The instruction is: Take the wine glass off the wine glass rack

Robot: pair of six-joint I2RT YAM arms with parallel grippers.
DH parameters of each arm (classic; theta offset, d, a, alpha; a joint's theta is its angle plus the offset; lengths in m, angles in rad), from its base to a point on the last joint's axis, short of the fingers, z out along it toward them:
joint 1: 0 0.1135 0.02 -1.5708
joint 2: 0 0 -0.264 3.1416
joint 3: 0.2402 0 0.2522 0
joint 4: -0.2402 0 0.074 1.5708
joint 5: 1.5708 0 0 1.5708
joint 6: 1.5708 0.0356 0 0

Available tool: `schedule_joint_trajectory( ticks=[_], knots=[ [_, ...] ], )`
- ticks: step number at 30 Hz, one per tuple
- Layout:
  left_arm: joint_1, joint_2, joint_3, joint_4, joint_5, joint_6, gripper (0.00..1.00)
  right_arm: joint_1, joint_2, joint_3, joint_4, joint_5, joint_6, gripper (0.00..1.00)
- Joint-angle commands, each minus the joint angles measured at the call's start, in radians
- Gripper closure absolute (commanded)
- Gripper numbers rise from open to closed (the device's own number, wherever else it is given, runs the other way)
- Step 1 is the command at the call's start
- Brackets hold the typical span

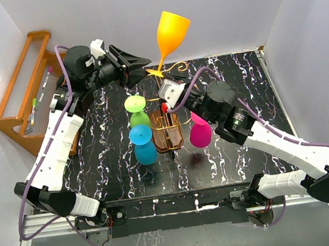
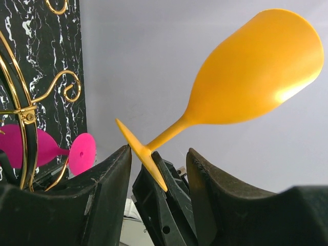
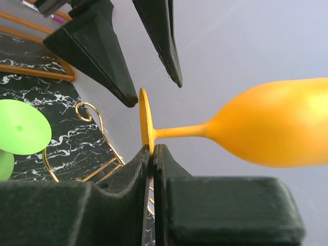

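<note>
The orange wine glass [image 1: 172, 31] is held clear of the wine glass rack [image 1: 167, 137], above the rack's far end, with the bowl tilted upward and away. The rim of its foot is clamped between the fingers of the right gripper [image 3: 151, 149]. In the right wrist view the stem is seen running level from the foot to the bowl.

The left gripper [image 2: 159, 151] is positioned at the same foot with its fingers [image 2: 110, 179] spread apart, one on each side of the disc. One fingertip is just beside the disc edge; contact cannot be determined.

A green glass [image 1: 135, 105] and a blue glass [image 1: 145, 149] are located at the rack's left side, and a pink glass [image 1: 200, 132] at its right. The rack is stood on the black marbled table [image 1: 249, 82]. A wooden shelf [image 1: 9, 122] is placed along the table's left edge.
</note>
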Motion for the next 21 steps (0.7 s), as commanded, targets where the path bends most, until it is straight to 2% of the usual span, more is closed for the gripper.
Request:
schedule_joint_trajectory(
  ticks=[1,4,15,16,19,21],
  knots=[
    [-0.004,-0.006,0.004,0.027,0.036,0.007,0.55,0.013,0.007,0.03,0.098,-0.012,0.0,0.92],
    [-0.005,0.006,0.004,0.043,0.051,0.003,0.56,0.017,0.02,0.034,0.106,-0.017,-0.002,0.92],
    [-0.005,0.034,-0.025,0.069,0.108,0.019,0.71,0.033,0.065,0.046,0.131,-0.034,0.0,0.92],
    [-0.005,0.034,-0.025,0.064,0.106,0.024,0.76,0.033,0.064,0.044,0.131,-0.032,0.003,0.92],
    [-0.005,0.037,-0.025,0.048,0.096,0.038,1.0,0.034,0.055,0.036,0.131,-0.011,0.017,0.92],
    [-0.004,0.037,-0.025,0.034,0.077,0.053,1.0,0.034,0.04,0.024,0.132,0.011,0.036,0.9]
  ],
)
